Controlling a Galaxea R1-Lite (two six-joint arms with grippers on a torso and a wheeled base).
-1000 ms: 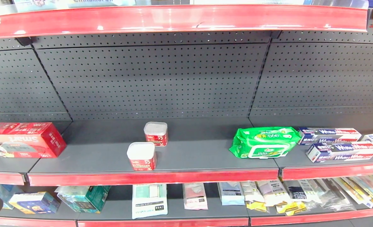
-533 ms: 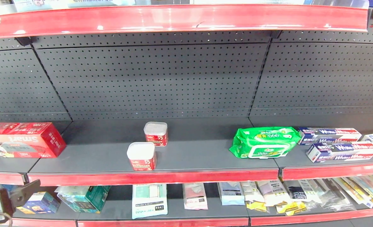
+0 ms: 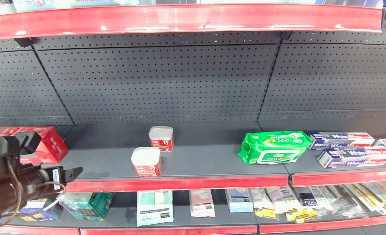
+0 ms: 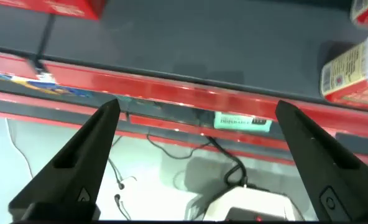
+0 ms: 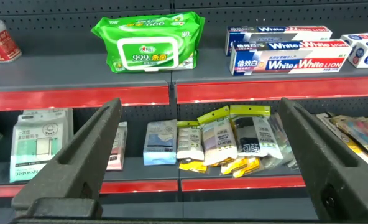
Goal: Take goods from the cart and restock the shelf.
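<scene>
My left gripper is at the lower left, in front of the middle shelf's red edge and partly covering a red box. In the left wrist view this gripper is open with nothing between its fingers, and a red tub stands off to one side. Two red tubs with white lids stand mid-shelf. My right gripper is open and empty, facing a green wipes pack and toothpaste boxes.
The middle shelf has bare room between the tubs and the green wipes pack. Toothpaste boxes lie at the right. The lower shelf holds boxes and several flat packets. A red shelf edge runs overhead.
My left arm has come in from the lower left corner, down and to the right, and now stands before the red box. The goods on the shelves have not moved.
</scene>
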